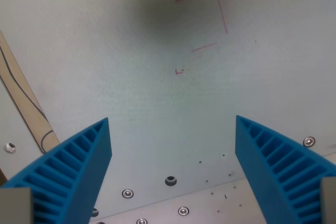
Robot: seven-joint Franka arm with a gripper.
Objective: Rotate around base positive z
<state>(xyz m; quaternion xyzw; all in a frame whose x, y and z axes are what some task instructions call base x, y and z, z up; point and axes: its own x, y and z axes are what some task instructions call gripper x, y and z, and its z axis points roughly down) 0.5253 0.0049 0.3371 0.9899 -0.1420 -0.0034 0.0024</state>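
My gripper (172, 124) is open and empty, its two blue ribbed fingers (79, 166) wide apart at the bottom left and bottom right of the wrist view. It hangs above a pale grey table surface (131, 77). Thin red pen lines (202, 22) forming a rough square outline are drawn on the table near the top centre. A small red mark (179, 71) lies below them. No loose object is between the fingers.
A tan strip with a black cable (23, 98) runs diagonally along the wrist view's left edge. Several screws and holes (170, 181) dot the plate edge at the bottom. A dark shadow (157, 9) falls near the top centre.
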